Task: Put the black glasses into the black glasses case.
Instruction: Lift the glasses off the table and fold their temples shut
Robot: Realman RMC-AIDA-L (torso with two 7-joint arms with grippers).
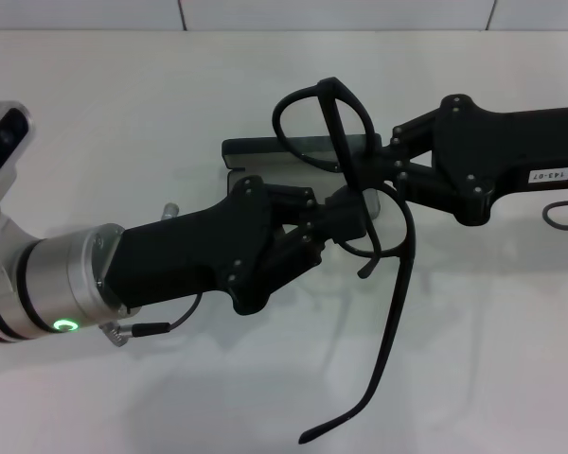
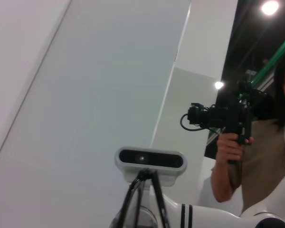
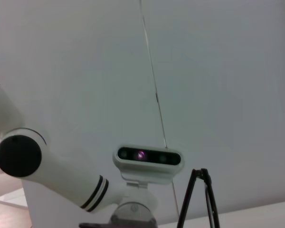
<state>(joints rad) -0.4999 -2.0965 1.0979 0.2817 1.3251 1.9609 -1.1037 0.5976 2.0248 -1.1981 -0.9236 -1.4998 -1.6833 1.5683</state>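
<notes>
In the head view the black glasses [image 1: 338, 123] hang in the air over the middle of the table, unfolded, with one long temple arm trailing down toward the near edge. My left gripper [image 1: 348, 216] comes in from the left and is shut on the lower part of the frame. From the right, my right gripper [image 1: 374, 165] is shut on the frame beside the upper lens ring. The black glasses case [image 1: 251, 148] lies open on the table behind and under them, partly hidden by both grippers. Both wrist views show part of the glasses at the bottom, but not the case.
The white table [image 1: 123, 113] spreads out on all sides of the case. A thin cable [image 1: 563, 213] loops off the right arm. The wrist views look across at the other arm's wrist camera [image 2: 150, 159] and white walls; a person with a camera [image 2: 228, 116] stands beyond.
</notes>
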